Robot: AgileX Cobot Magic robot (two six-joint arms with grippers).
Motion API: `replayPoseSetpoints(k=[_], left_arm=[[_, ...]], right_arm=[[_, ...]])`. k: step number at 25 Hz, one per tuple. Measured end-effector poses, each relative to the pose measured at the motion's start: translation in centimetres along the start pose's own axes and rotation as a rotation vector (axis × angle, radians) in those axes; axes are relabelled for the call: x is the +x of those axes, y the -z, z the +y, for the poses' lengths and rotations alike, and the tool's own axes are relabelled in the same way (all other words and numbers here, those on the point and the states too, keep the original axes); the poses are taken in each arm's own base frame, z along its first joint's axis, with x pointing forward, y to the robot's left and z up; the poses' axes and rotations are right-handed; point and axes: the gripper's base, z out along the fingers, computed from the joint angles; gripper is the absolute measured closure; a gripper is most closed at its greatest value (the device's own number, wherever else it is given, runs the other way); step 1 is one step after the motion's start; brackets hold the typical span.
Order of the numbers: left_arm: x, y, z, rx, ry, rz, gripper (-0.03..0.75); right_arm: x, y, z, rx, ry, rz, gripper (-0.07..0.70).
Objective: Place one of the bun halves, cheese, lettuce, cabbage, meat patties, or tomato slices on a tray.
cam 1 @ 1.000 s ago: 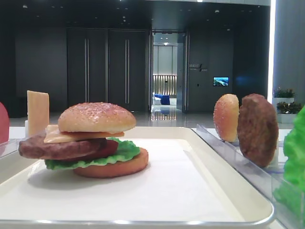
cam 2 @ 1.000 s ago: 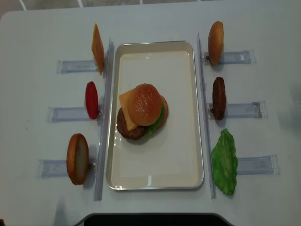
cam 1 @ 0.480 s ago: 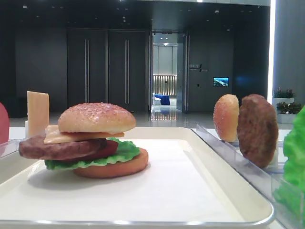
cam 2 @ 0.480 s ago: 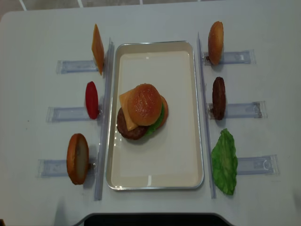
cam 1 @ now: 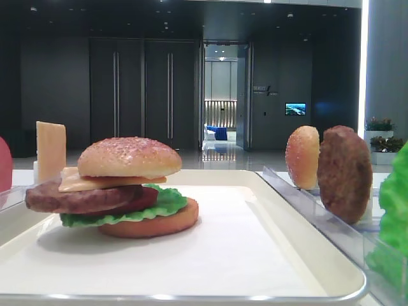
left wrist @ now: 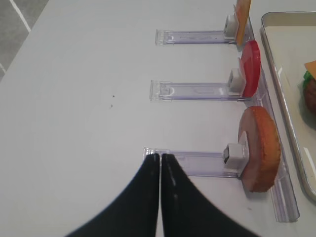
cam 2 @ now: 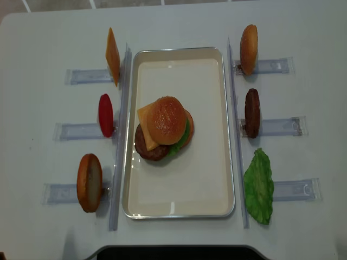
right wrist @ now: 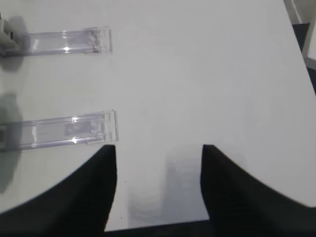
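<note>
Left gripper (left wrist: 160, 157) clenched, fingertips pressed together, nothing between, hovering over bare white table (left wrist: 74, 98). Just ahead and to its right: clear rack (left wrist: 195, 163) w/ a bun half (left wrist: 259, 148) standing on edge in its clip. Further ahead, 2nd rack w/ red tomato slice (left wrist: 251, 75) upright; beyond that, 3rd rack w/ cheese slice (left wrist: 242, 19) on edge. Tray (left wrist: 276, 59) rim far right of this gripper, past the racks.

Right gripper (right wrist: 159, 148) released, jaws about half open, nothing between, only bare table below. Two empty rack ends (right wrist: 69, 131) ahead-left of it.

Top view: neither gripper visible. Cream tray (cam 2: 179, 200) centre of table w/ stacked burger: seeded top bun (cam 2: 167, 120) uppermost, cheese (cam 2: 144, 116) poking out left, meat patty (cam 2: 149, 149) sticking out lower left, lettuce (cam 2: 184, 138) edge at right, flat bottom bun (cam 1: 153, 226) underneath, per low view. Right of tray, on racks: small orange bun (cam 2: 249, 49), spare patty (cam 2: 252, 112), big lettuce leaf (cam 2: 259, 187). All well apart from both grippers.
</note>
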Motion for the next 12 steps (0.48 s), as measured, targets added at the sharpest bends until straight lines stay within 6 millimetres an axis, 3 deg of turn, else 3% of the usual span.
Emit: replayPoseSetpoints(k=[12], left_arm=[[0.0,0.0,0.0,0.000,0.000,0.000,0.716]], right_arm=[[2.7,3.0,0.0,-0.006,-0.004,-0.280,0.272]])
